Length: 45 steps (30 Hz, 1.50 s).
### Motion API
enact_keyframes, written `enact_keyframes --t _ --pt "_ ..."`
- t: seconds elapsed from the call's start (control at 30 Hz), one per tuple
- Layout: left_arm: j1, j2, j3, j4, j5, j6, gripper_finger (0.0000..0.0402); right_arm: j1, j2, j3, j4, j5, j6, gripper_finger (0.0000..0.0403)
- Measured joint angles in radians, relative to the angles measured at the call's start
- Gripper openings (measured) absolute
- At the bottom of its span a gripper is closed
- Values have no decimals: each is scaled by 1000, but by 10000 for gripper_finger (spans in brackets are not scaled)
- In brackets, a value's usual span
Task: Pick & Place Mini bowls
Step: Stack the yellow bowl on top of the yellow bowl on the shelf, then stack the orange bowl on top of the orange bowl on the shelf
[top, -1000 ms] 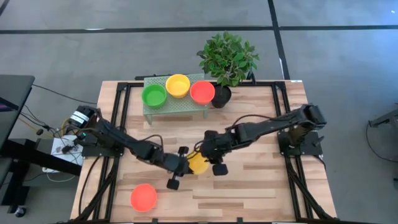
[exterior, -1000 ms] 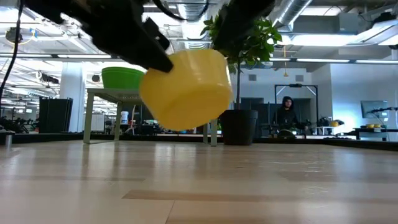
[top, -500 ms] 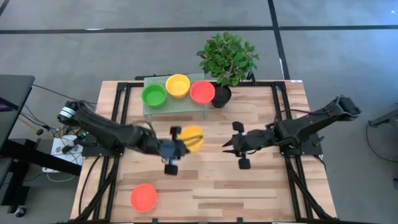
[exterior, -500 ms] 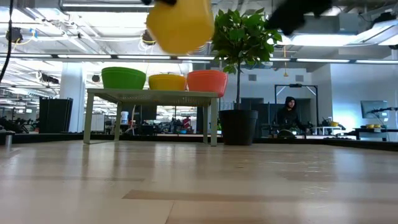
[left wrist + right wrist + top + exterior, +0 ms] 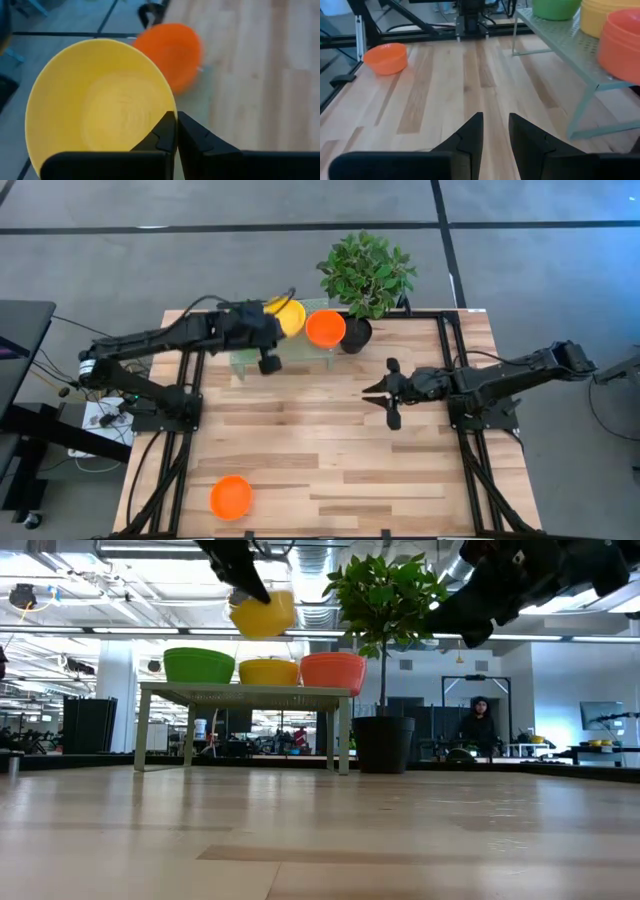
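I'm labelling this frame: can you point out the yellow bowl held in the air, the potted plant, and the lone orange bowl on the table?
held yellow bowl (image 5: 264, 615), low view, its outer side wall.
potted plant (image 5: 366, 272), high view, its leaves.
lone orange bowl (image 5: 231, 497), high view, its inside.

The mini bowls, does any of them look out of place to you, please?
One red-orange bowl sits alone at the table's near edge, far from the green rack that holds the others. The left gripper holds a yellow bowl tilted above that rack.
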Motion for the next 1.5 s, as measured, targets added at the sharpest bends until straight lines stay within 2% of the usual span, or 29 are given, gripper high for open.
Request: enact_keyframes --t 0.17,0.37,0.53,1.03,1.5 --pt "110 55 0 81 20 79 11 -2 19 0 -5 -1 0 88" --pt "179 138 0 96 63 93 13 -3 42 0 9 -1 -49 88" --pt "188 175 0 98 63 107 11 -2 39 0 13 -1 -53 88" --pt "204 177 0 28 58 84 11 -2 40 0 12 -1 -30 88" --pt "186 177 0 32 56 84 82 -2 40 0 12 -2 -29 88"
